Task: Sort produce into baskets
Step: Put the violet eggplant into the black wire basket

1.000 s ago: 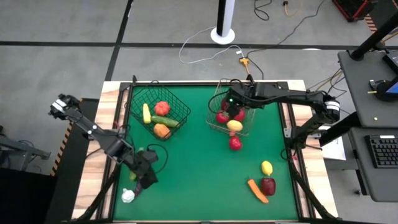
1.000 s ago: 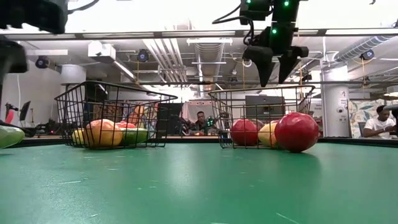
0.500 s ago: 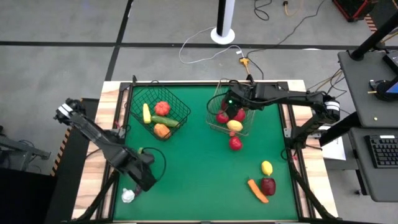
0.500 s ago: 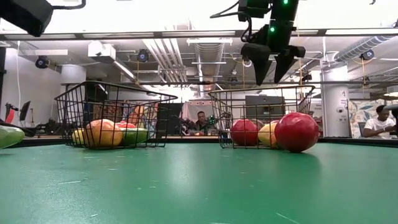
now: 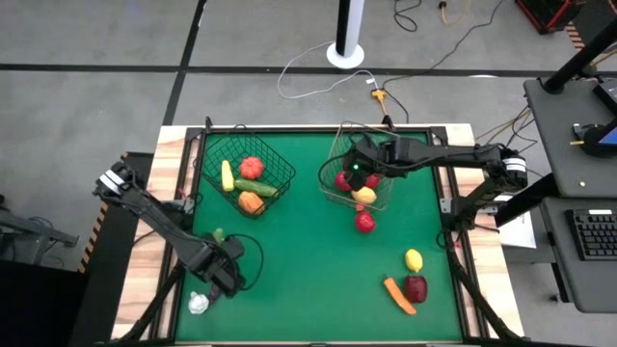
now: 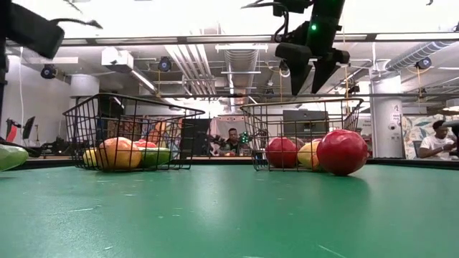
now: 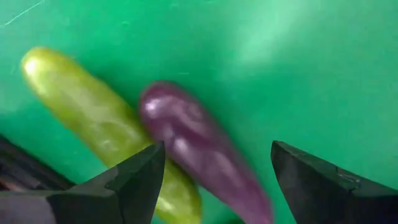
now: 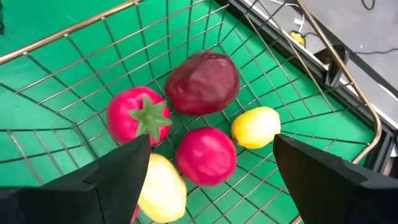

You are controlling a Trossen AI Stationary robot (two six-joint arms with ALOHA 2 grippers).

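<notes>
Two dark grippers, left gripper (image 7: 211, 177) spread over glossy purple eggplant (image 7: 199, 146), right gripper (image 8: 208, 177) parted above pale wire basket (image 8: 74, 53) of fruit.

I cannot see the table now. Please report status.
Left end effector open, low over purple eggplant beside green cucumber. Right end effector open above pale basket. Nothing blocking.

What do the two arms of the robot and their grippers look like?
Both arms are dark, slim and jointed, with black cables along them. The left gripper and right gripper each have two flat, black, wedge-shaped fingers. A small green light glows on the right wrist.
</notes>
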